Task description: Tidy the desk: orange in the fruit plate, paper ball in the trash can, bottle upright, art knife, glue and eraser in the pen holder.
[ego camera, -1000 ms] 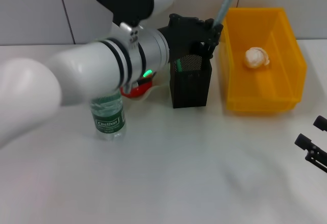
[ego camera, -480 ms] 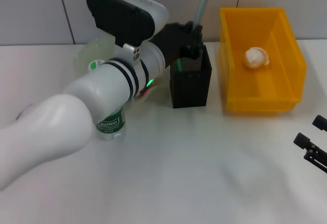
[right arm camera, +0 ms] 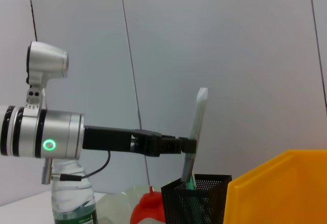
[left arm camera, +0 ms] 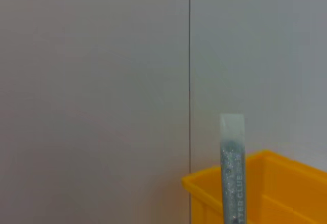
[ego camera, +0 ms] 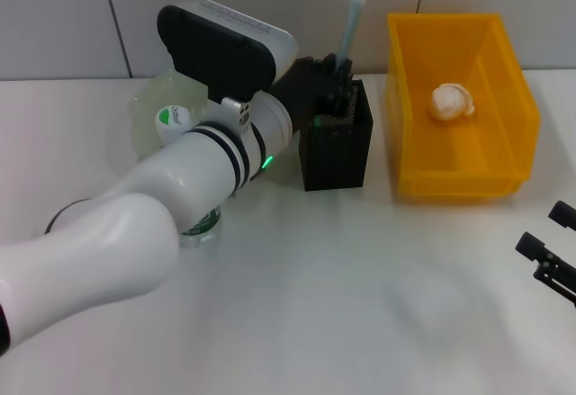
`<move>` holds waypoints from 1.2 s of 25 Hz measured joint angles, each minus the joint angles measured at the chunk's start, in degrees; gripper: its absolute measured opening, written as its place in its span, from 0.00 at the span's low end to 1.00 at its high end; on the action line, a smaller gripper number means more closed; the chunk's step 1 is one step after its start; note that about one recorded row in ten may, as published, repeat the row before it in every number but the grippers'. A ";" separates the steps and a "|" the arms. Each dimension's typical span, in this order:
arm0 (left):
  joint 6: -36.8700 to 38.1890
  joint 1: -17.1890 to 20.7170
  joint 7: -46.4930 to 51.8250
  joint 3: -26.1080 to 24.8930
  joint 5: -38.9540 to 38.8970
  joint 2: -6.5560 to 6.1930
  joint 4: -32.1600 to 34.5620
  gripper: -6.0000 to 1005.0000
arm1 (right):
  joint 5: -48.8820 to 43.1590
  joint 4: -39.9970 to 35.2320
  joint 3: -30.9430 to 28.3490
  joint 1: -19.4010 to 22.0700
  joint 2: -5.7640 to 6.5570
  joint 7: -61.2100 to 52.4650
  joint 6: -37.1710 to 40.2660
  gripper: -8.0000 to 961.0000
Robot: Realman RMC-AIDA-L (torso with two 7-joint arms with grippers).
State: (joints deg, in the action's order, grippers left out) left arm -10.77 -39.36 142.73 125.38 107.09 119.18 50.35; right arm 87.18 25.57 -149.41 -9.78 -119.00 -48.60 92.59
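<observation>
While the left pincer (ego camera: 335, 78) hangs just above the rim of the black mesh pen holder (ego camera: 337, 148), you can see its fingers clamped on the lower part of a glitter glue tube (ego camera: 351, 19). The tube stands nearly upright, leaning slightly toward the yellow trash can (ego camera: 459, 112), with its flat sealed end pointing up and its lower end already inside the holder's mouth. This is the relation your next move turns on: the tube's long axis lines up with the holder's opening directly below the pincer, so it looks as if a release, or a short descent first, would seat the glue. Something green is already visible inside the holder in the right wrist view.

To the right of the pen holder, the trash can holds a crumpled paper ball (ego camera: 452, 101). To the holder's left, a water bottle (ego camera: 200, 222) stands upright on the counter (ego camera: 360, 305), mostly hidden behind the left arm, and a pale green fruit plate (ego camera: 166, 112) lies beyond it. Something red shows beside the holder's base in the right wrist view; you cannot tell what it is.

The right pincer (ego camera: 549, 251) rests well away from the holder, at the counter's right edge, fingers apart and holding nothing.
</observation>
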 joint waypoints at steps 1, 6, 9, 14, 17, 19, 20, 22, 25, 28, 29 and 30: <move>-0.01 -0.19 0.16 0.46 0.01 0.00 -0.24 0.23 | 0.00 0.00 0.00 -0.03 0.00 0.00 -0.03 0.72; 0.13 -1.36 0.87 1.71 -0.05 0.00 -1.66 0.26 | 0.00 0.00 0.00 -0.31 0.00 0.00 -0.12 0.72; 0.28 -1.45 1.22 1.72 -0.12 0.00 -1.84 0.29 | 0.00 0.00 0.00 -0.37 0.00 0.00 -0.10 0.72; 0.60 -1.53 1.39 1.52 0.07 0.00 -1.85 0.37 | 0.00 0.01 0.00 -0.24 0.00 0.00 -0.06 0.72; 0.60 -1.53 1.39 1.52 0.07 0.00 -1.85 0.46 | 0.00 0.01 0.00 -0.14 0.00 0.00 -0.02 0.72; 0.64 -1.56 1.37 1.44 0.07 0.00 -1.76 0.51 | 0.00 0.01 0.00 -0.01 0.03 0.00 -0.03 0.72; 0.64 -1.56 1.37 1.44 0.07 0.00 -1.76 0.54 | 0.00 0.01 0.00 -0.01 0.03 0.00 -0.03 0.72; 3.95 -1.50 0.89 -0.26 1.34 -0.03 1.45 0.60 | -0.02 0.00 0.00 0.03 0.06 0.00 -0.06 0.72; 7.91 -1.15 0.88 -2.83 2.54 -0.24 4.97 0.68 | -0.17 0.01 0.00 0.12 0.06 0.00 -0.08 0.72; 12.24 -1.07 0.64 -5.55 3.19 -0.42 8.20 0.73 | -0.30 0.01 0.06 0.22 0.04 0.00 0.06 0.72; 17.55 -1.02 -1.46 -10.32 3.10 -0.51 11.58 0.75 | -0.33 0.01 0.20 0.35 0.02 0.00 0.07 0.72; 20.65 -0.95 -2.64 -13.34 2.88 -0.53 13.00 0.77 | -0.33 0.01 0.20 0.35 0.02 0.00 0.07 0.72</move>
State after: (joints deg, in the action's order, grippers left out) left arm 9.88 -40.31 140.08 112.04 109.97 118.65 63.35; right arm 86.85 25.58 -149.21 -9.44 -118.98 -48.60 92.66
